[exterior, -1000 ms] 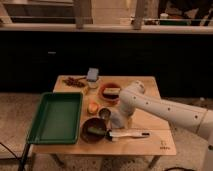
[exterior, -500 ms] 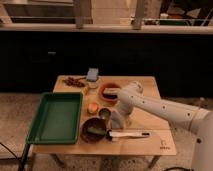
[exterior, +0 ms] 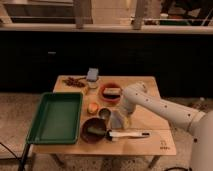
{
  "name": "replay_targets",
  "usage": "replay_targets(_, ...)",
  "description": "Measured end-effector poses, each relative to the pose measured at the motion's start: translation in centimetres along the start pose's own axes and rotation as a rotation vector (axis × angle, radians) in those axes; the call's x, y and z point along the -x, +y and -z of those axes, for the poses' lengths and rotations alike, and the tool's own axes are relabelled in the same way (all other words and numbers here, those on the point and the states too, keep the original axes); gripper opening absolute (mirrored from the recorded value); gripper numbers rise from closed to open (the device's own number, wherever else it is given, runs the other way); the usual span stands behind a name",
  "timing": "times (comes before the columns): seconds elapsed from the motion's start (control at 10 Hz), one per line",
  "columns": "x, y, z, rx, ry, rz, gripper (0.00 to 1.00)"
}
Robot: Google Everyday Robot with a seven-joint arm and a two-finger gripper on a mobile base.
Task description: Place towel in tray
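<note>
The green tray [exterior: 55, 117] lies on the left part of the wooden table [exterior: 160, 142]. A pale crumpled towel [exterior: 117, 123] sits at the table's middle, right of the tray and apart from it. My white arm reaches in from the right and bends down over the towel. My gripper [exterior: 121, 114] is at the towel's top and seems to touch it. The arm hides the contact.
A dark bowl [exterior: 93, 130] stands between tray and towel. A small metal cup [exterior: 104, 113] and an orange item [exterior: 92, 107] lie just behind it. A red bowl [exterior: 110, 93], a blue-grey pack [exterior: 92, 74] and a brown item [exterior: 75, 81] are at the back. A white utensil with a dark handle [exterior: 128, 134] lies in front.
The arm's wrist has shifted slightly over the table's middle. The towel and the other things stay where they were.
</note>
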Motion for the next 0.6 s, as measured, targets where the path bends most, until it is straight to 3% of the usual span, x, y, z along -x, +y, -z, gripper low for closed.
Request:
replay_targets(0.2,-0.11,-0.09,-0.30,0.010,-0.028,-0.006,0.79)
replay_targets(0.3,-0.09,-0.12,-0.50,0.015,-0.037,-0.007,0.74)
replay_targets(0.6,-0.15,-0.19,-0.59,0.021,-0.051,-0.011,0.45)
